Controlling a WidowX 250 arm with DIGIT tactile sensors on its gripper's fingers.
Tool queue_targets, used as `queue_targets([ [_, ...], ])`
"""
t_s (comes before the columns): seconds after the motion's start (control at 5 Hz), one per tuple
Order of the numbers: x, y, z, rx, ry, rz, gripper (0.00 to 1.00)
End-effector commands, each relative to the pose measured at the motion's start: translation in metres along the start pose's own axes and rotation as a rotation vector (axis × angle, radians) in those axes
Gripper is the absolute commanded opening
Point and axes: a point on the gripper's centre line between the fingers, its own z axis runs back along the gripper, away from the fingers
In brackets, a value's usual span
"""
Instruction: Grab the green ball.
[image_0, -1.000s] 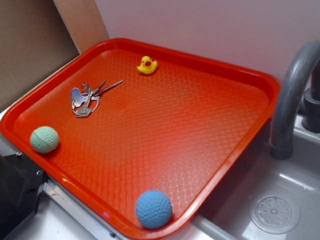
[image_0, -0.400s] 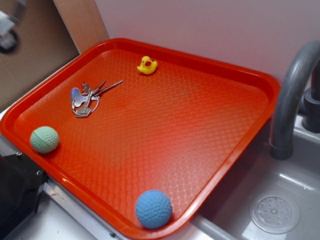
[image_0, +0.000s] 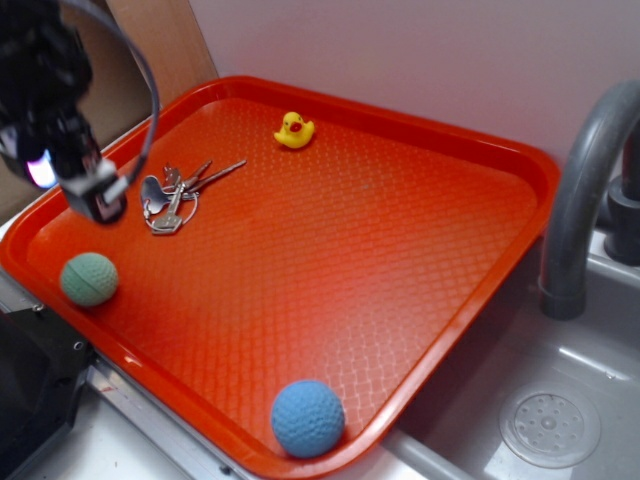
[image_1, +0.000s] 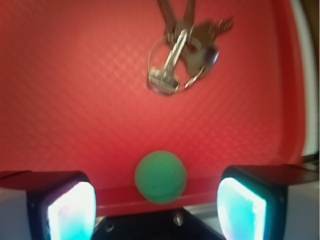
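tool (image_1: 157, 205) spread wide, empty, above tray's (image_0: 440, 210) left edge | green ball (image_0: 89, 279) at tray's near-left rim, round, no long axis | keys (image_0: 172, 196) beyond it | blue ball (image_0: 308, 418) well apart

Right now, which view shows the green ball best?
The exterior view: the green ball is sharp there, dimples visible, resting on the red tray by its left rim, below the gripper. The wrist view shows the ball centred between the open fingers, but blurred.

hand (image_1: 157, 207) spread wide, empty, pointing down
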Motion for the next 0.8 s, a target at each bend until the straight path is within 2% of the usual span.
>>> queue_targets([
  [0.0, -0.014, -0.005, -0.051, -0.009, 0.037, -0.092, 1.0],
  [0.2, -0.013, 0.005, -0.061, 0.049, 0.08, -0.101, 1.0],
  [0.4, -0.011, 0.008, -0.065, 0.038, 0.076, -0.075, 0.0],
  [0.6, -0.01, 0.011, -0.053, 0.024, 0.047, -0.074, 0.0],
])
